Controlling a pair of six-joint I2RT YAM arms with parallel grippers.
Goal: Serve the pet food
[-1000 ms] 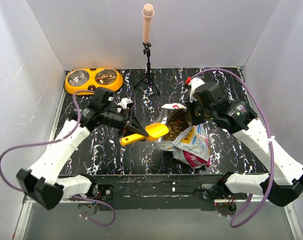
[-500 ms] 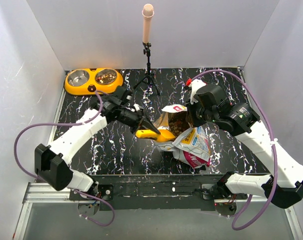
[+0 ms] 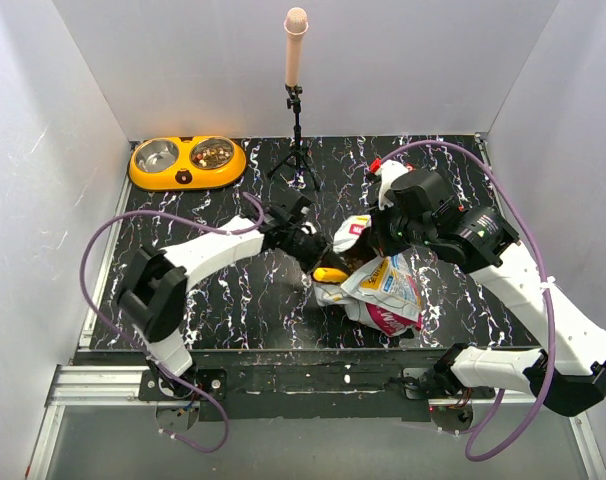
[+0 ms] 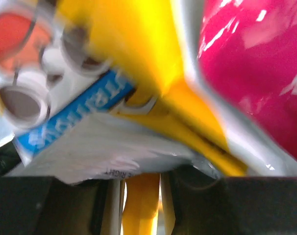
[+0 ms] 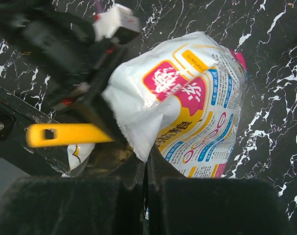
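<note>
Yellow scoop [image 3: 330, 273] in left gripper [image 3: 320, 263], earlier beside bag [image 3: 388, 295], now inside it

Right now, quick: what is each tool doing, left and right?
Left tool: closed on the yellow scoop, by its handle.
Right tool: shut, pinching the edge of the food bag.

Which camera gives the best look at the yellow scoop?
The right wrist view: the scoop shows its handle large but blurred, its cup hidden at the bag mouth. The top view catches only a yellow sliver; the left wrist view is a blurred close-up.
</note>
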